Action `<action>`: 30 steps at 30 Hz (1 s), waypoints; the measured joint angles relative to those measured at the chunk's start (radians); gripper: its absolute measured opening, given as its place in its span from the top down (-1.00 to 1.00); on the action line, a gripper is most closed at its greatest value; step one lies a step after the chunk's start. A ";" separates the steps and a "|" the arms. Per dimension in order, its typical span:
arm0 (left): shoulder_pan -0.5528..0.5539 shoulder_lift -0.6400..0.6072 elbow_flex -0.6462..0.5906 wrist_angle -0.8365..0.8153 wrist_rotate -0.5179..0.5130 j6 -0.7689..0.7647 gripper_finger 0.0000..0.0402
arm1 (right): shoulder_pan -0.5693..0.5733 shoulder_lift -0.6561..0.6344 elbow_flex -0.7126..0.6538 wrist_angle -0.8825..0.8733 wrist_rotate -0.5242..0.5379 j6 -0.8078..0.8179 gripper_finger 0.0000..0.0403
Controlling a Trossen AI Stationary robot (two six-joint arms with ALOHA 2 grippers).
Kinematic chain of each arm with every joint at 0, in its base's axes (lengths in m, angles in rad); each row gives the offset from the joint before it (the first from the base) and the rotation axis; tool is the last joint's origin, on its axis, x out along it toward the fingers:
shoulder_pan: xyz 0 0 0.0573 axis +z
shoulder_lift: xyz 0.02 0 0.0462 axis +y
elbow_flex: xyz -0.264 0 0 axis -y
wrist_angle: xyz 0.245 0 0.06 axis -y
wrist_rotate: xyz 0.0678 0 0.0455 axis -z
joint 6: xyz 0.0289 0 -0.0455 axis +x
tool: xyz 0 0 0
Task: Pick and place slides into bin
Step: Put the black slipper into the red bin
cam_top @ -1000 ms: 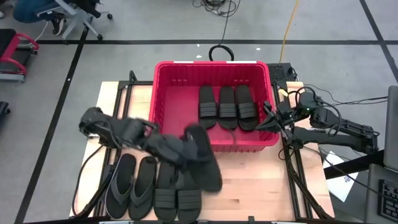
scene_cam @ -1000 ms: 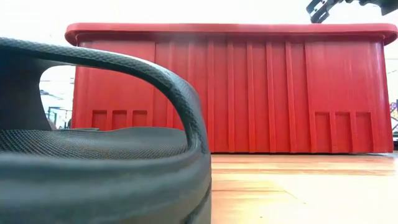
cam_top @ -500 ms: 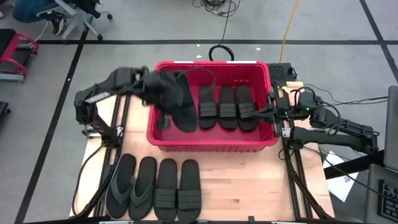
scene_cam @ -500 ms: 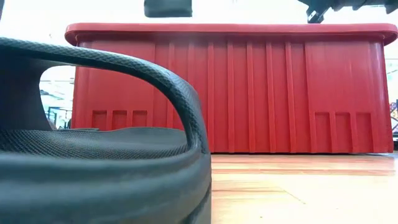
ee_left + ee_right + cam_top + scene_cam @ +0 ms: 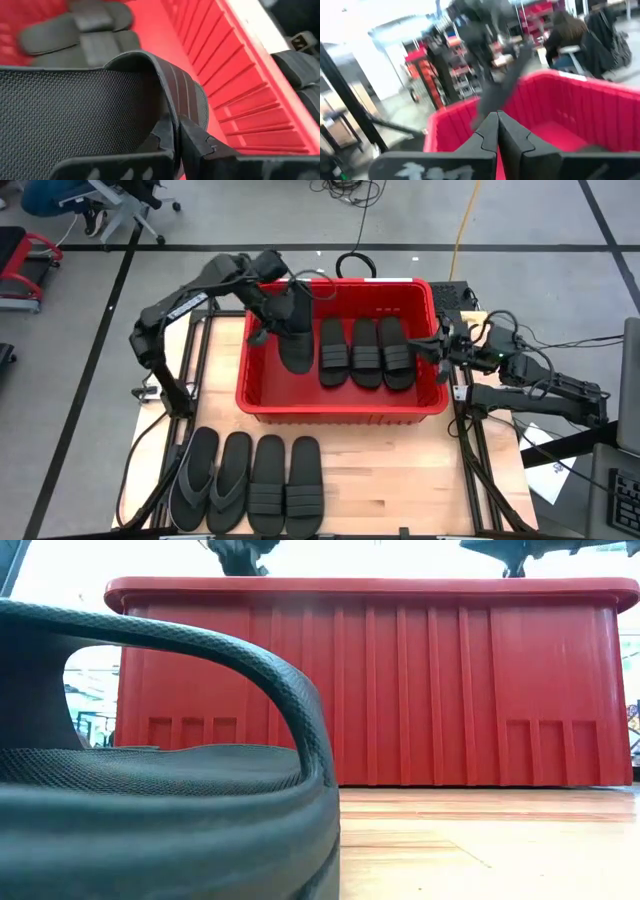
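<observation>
The red bin (image 5: 342, 405) stands at the table's far middle with three black slides (image 5: 366, 352) lying side by side on its floor. My left gripper (image 5: 288, 315) reaches over the bin's far left part, shut on another black slide (image 5: 296, 350) with a ribbed band strap (image 5: 172, 75). Several more slides (image 5: 265, 485) lie in a row at the table's near edge; one (image 5: 150, 790) fills the low view. My right gripper (image 5: 437, 345) is shut at the bin's right rim, with nothing in it. My left gripper pinches the edge of the slide's ribbed band strap (image 5: 172, 117) between its two fingers. The fingers slant down from the bin's far left side. The slide hangs below them inside the bin, left of the three lying slides. Whether it touches the floor cannot be told.
The bin's thick rim (image 5: 370, 585) and ribbed walls (image 5: 235, 75) surround the held slide. Cables (image 5: 500, 345) run beside the right arm. People sit in the room beyond the table (image 5: 565, 35). Bare wood (image 5: 400, 470) lies to the right of the near row.
My left gripper has carried the slide from above the near row toward the far edge, over the bin's front wall, and lowered it into the bin's left part, rolling as it went. My right gripper has swung at the wrist toward the far edge, staying at the bin's right rim.
</observation>
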 joint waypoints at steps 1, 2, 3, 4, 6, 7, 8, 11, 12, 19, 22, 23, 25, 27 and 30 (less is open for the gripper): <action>0.011 0.001 -0.045 0.022 0.031 0.018 0.99 | 0.000 -0.004 0.000 0.022 -0.001 0.010 1.00; 0.016 0.001 -0.093 0.048 0.050 0.027 0.99 | 0.000 -0.008 0.000 0.038 -0.001 0.017 1.00; 0.017 -0.001 -0.144 0.082 0.059 0.029 0.99 | 0.000 -0.014 0.000 0.050 -0.001 0.022 1.00; 0.017 -0.002 -0.191 0.121 0.068 0.028 1.00 | 0.000 -0.021 0.000 0.056 -0.004 0.024 1.00; 0.015 0.000 -0.280 0.192 0.088 0.007 1.00 | 0.000 -0.036 0.000 0.049 -0.035 0.024 1.00; 0.015 0.001 -0.318 0.217 0.099 -0.010 1.00 | 0.000 -0.041 0.000 0.041 -0.056 0.024 1.00; 0.015 0.001 -0.352 0.234 0.119 -0.022 1.00 | 0.000 -0.044 0.000 0.033 -0.077 0.024 1.00; 0.012 -0.001 -0.428 0.277 0.151 -0.035 1.00 | 0.000 -0.046 0.000 0.030 -0.132 0.022 1.00; 0.010 -0.001 -0.447 0.278 0.146 -0.030 1.00 | 0.000 -0.047 0.000 0.029 -0.150 0.012 1.00; 0.038 -0.001 -0.530 0.410 0.146 -0.031 1.00 | 0.000 -0.046 0.000 -0.012 -0.185 -0.015 1.00; 0.056 0.025 -0.536 0.506 0.124 -0.070 1.00 | 0.000 -0.046 0.000 -0.025 -0.181 -0.015 1.00; 0.062 0.038 -0.536 0.518 0.123 -0.071 1.00 | 0.000 -0.045 0.000 -0.023 -0.178 -0.014 1.00; 0.069 0.061 -0.536 0.515 0.125 -0.061 1.00 | 0.000 -0.045 0.000 -0.020 -0.157 0.007 1.00; 0.075 0.093 -0.536 0.518 0.120 -0.040 1.00 | 0.000 -0.045 0.000 -0.019 -0.155 0.030 1.00; 0.084 0.149 -0.536 0.510 0.091 -0.031 0.99 | 0.000 -0.045 0.000 -0.019 -0.156 0.039 1.00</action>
